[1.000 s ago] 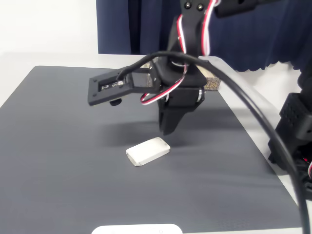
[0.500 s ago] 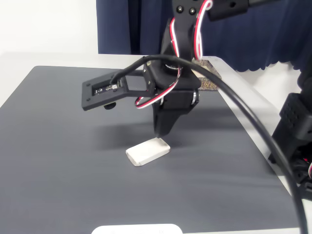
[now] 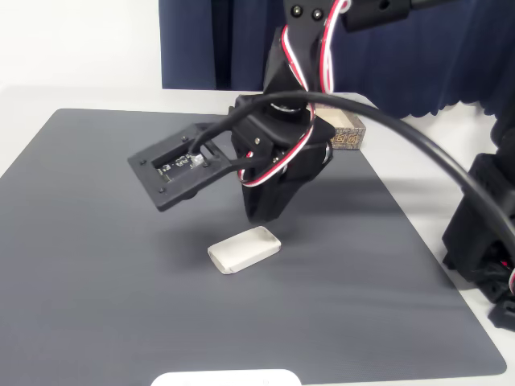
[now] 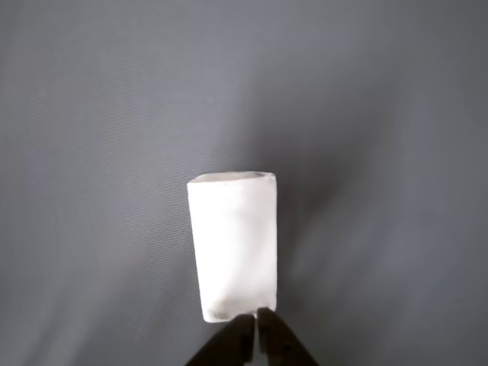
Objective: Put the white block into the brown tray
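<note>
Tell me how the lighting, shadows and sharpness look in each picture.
Fixed view: even, soft light; the arm casts a diffuse shadow on the dark mat behind the white block; the brown tray is mostly hidden behind the arm. Wrist view: the white block is bright and nearly washed out, soft-edged; a dim shadow lies to its right; the gripper tips look dark and slightly blurred.
</note>
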